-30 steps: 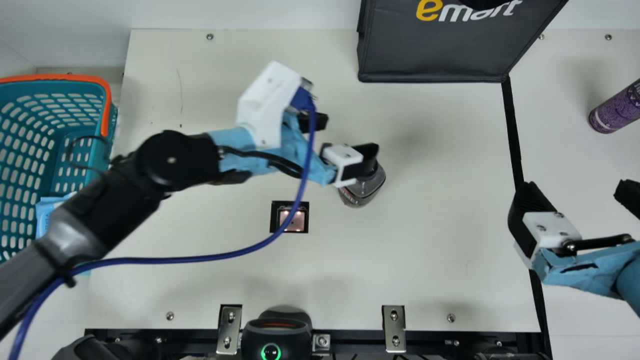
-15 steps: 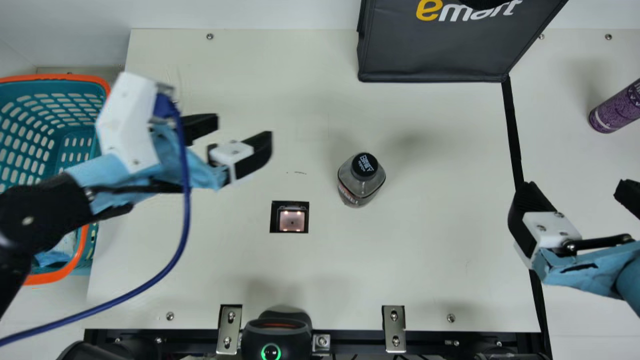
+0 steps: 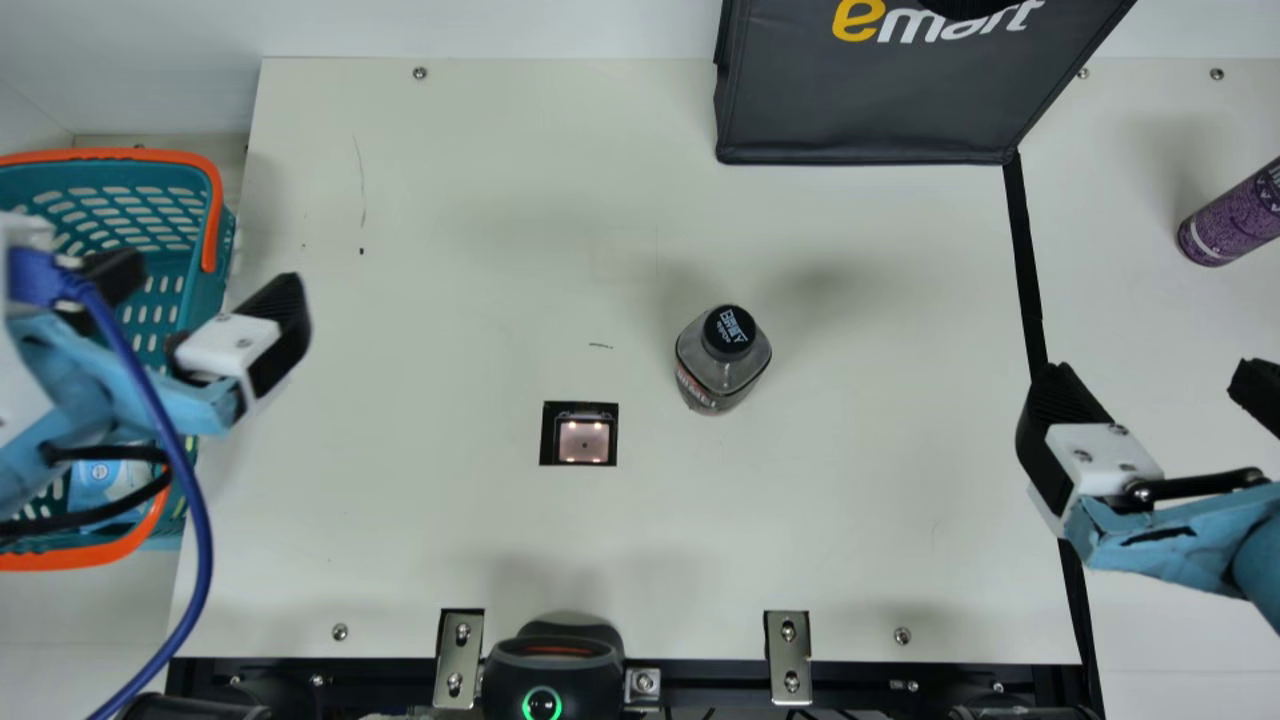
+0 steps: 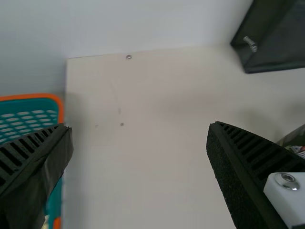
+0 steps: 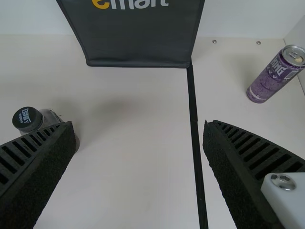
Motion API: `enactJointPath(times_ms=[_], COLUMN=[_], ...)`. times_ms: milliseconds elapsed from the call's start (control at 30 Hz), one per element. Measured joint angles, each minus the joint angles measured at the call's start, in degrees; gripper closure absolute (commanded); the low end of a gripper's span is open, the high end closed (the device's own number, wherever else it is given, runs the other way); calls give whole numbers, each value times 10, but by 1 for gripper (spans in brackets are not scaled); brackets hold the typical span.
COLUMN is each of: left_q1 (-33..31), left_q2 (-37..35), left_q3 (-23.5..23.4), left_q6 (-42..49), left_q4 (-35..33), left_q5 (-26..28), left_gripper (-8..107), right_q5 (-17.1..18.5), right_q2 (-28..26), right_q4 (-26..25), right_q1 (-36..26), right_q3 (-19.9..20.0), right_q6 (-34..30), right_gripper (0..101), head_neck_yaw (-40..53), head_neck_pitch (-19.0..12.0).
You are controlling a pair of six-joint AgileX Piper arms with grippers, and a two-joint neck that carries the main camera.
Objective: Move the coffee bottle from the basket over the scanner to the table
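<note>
Coffee bottle [image 3: 722, 360] stands upright on the flat, matte desk [image 3: 450, 200], just right of centre in the main view, up and to the right of the square scanner window [image 3: 584, 442]. We see smooth, see-through grey sides, squarish with rounded corners, and a round black cap [image 3: 729, 330]. We judge it firm, modest in weight, a little slippery and fairly easy to tip; glass or plastic, we cannot tell. We would grip opposite sides of the body below the cap, evenly and gently. Its delivery looks complete.

Our left pincer [image 4: 140, 128], at the main view's left edge, is spread, its ribbed black fingers holding nothing. Our right pincer [image 5: 139, 125], at the right edge, is spread and empty too. The basket [image 3: 120, 155], far left, is slotted teal plastic with an orange rim. A dark fabric bag [image 3: 870, 100] sits at the top.
</note>
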Motion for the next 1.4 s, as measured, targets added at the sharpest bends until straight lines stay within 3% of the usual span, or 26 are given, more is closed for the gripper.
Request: enactJointPath(times_ms=[200,600,1033,1400], left_q1=[-4,-4,-4,-4], left_q2=[-5,-5,-5,-5], left_q3=[-14,-14,-14,-14], left_q6=[-17,-17,-17,-17], left_q4=[82,85,85,85], left_q5=[48,48,48,48], left_gripper=[9,9,9,9], right_q5=[-1,-2,-41,-93], right_q2=[0,26,115,214], right_q4=[0,3,13,-19], right_q1=[0,29,150,291], right_q3=[0,1,15,7], right_q6=[0,-15,-64,-4], right_gripper=[6,6,6,6], head_neck_yaw=[1,0,1,0], head_neck_pitch=[0,-1,-1,0])
